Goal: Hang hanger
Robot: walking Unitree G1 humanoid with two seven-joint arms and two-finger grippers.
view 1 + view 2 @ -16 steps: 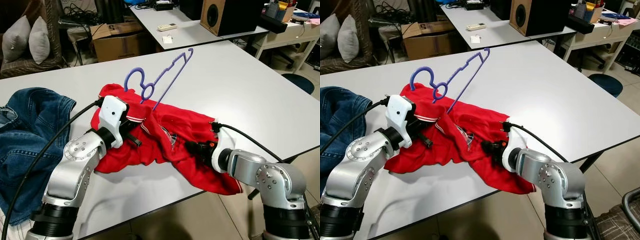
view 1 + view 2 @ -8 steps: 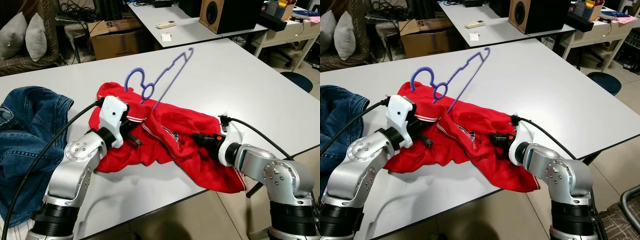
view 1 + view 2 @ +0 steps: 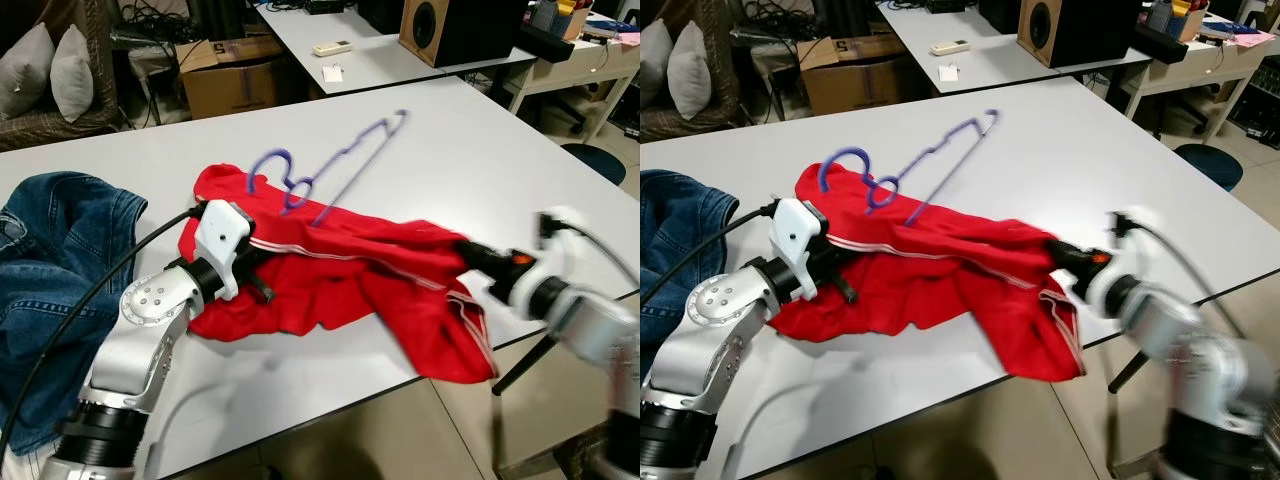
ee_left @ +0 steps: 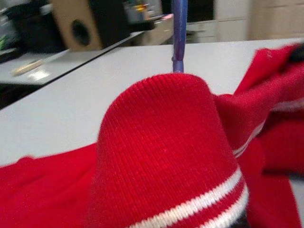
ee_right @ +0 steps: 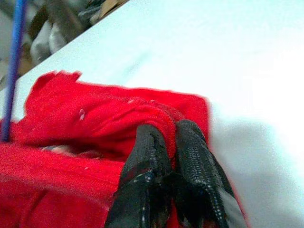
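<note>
Both jaws clamp red shirt (image 3: 350, 260): right gripper (image 5: 173, 137) on hem, left gripper (image 3: 258, 280) by collar; keep tension even so purple hanger (image 3: 335, 165) stays seated.

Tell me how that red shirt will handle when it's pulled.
Probably floppy: the red shirt sags off the table edge where the right hand pinches it. It likely drags the purple hanger along. The left hand grips its other end.

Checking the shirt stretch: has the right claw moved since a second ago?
Yes. The right claw, shut on the red shirt, has pulled out toward the robot's right, nearing the white table edge and stretching the shirt.
</note>
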